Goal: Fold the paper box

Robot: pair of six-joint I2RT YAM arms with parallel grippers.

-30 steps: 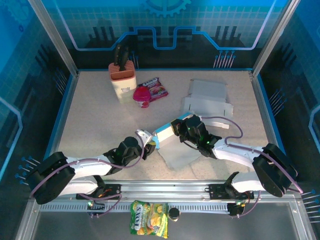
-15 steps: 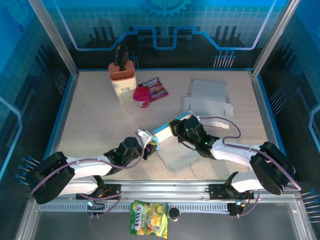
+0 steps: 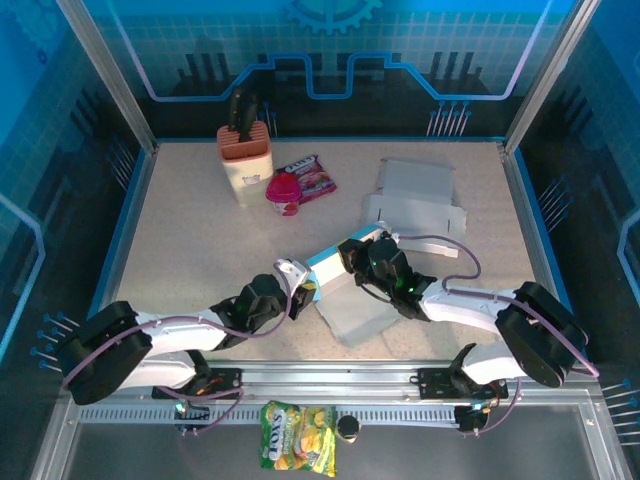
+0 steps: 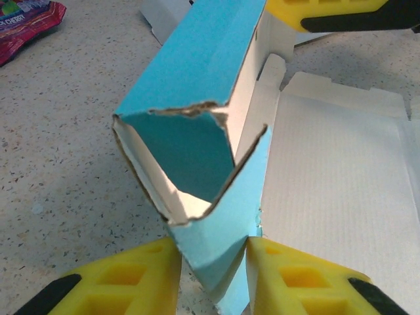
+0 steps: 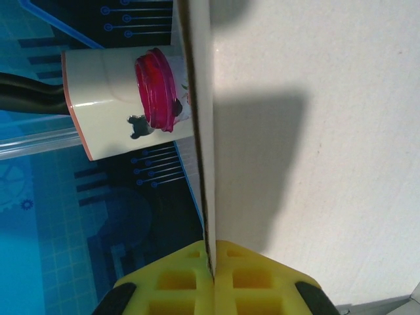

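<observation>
The paper box [image 3: 350,308] lies mid-table, blue outside and white inside, half formed with a flat white panel spread toward me. My left gripper [image 3: 306,290] is at its near-left end. In the left wrist view my left gripper [image 4: 213,254] is part open around the folded blue corner flaps of the paper box [image 4: 197,79], whose triangular open end gapes above the fingers [image 4: 131,275]. My right gripper [image 3: 352,256] is at the box's far end. In the right wrist view my right gripper [image 5: 212,254] is shut on the thin edge of the box's white wall [image 5: 295,131].
A knife block [image 3: 243,155], a pink cup [image 3: 283,190] and a snack packet [image 3: 312,175] stand at the back left. Flat grey box blanks [image 3: 415,195] lie at the back right. A yellow snack bag [image 3: 297,435] rests on the front rail.
My left jaws have narrowed around the blue flaps. The right gripper and the box end it holds have hardly moved, nor has the white panel.
</observation>
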